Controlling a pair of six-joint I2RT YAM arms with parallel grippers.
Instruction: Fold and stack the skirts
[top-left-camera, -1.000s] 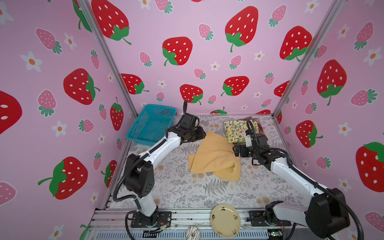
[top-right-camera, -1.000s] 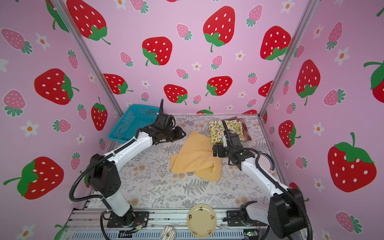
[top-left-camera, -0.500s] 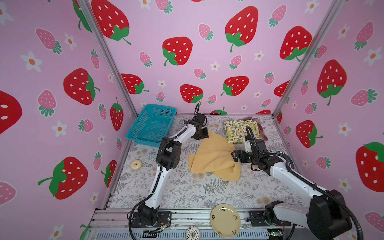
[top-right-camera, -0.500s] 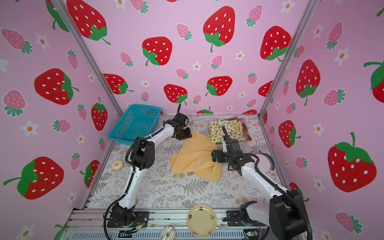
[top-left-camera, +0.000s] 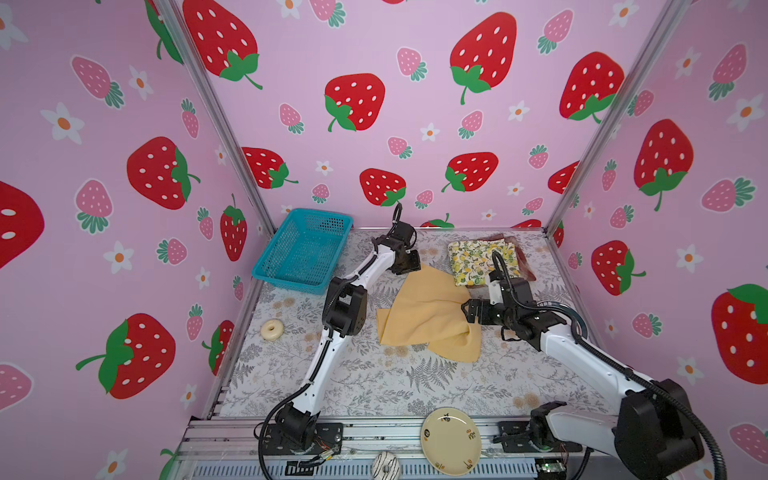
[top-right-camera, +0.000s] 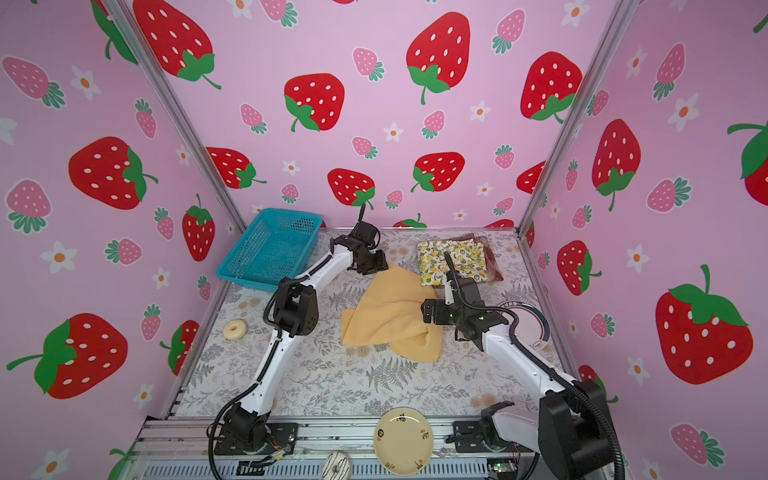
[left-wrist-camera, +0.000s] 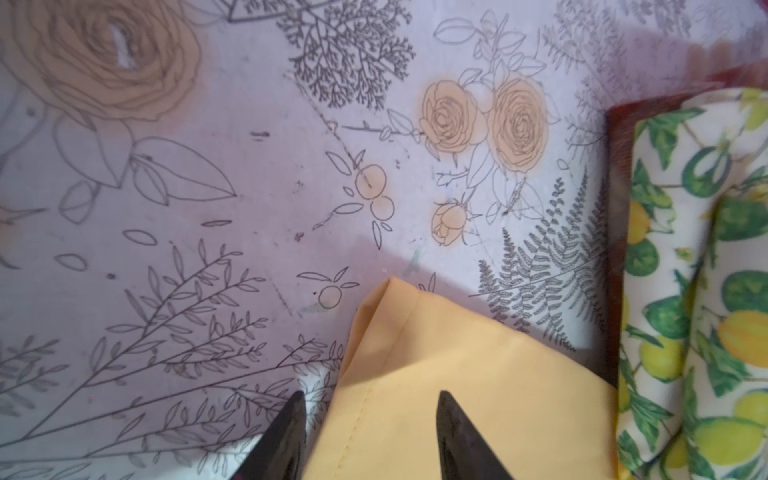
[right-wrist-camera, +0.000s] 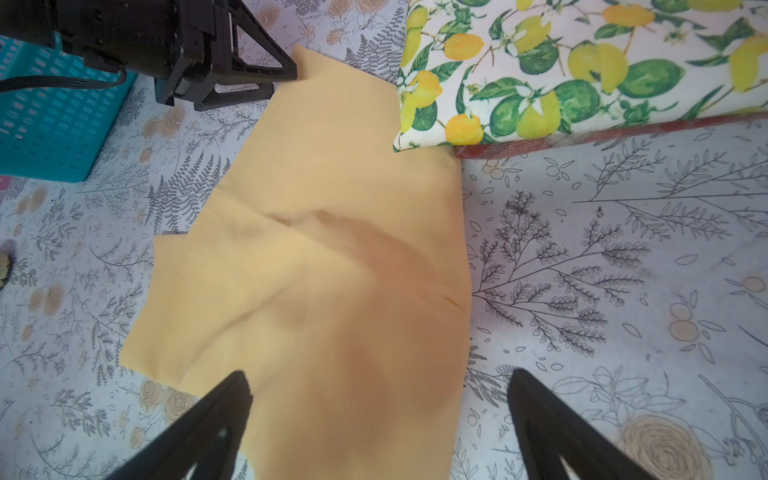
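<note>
Currently the mustard skirt (top-left-camera: 428, 320) lies creased on the surface (top-left-camera: 374, 382), layers overlapping. It's the landmark for everything else.

My left hand (left-wrist-camera: 370, 399) is at the skirt's far corner. The jaws are roughly half apart and straddle the hem, one finger over cloth and the other over bare surface. The cloth lies flat there and nothing is gripped. I can't tell whether the tips touch it.

My right hand (right-wrist-camera: 378, 374) is at the skirt's edge on my right side, jaws spread wide. One finger is above the cloth, the other above bare surface, and it holds nothing.

The lemon skirt (top-left-camera: 478, 257) is folded just beyond the mustard skirt's far edge, its near corner touching that edge. It sits on the plaid skirt (right-wrist-camera: 582, 139), of which only a red strip shows underneath.

The blue basket (top-left-camera: 286, 284) is near the mustard skirt but apart from it, past the corner where my left hand is.
</note>
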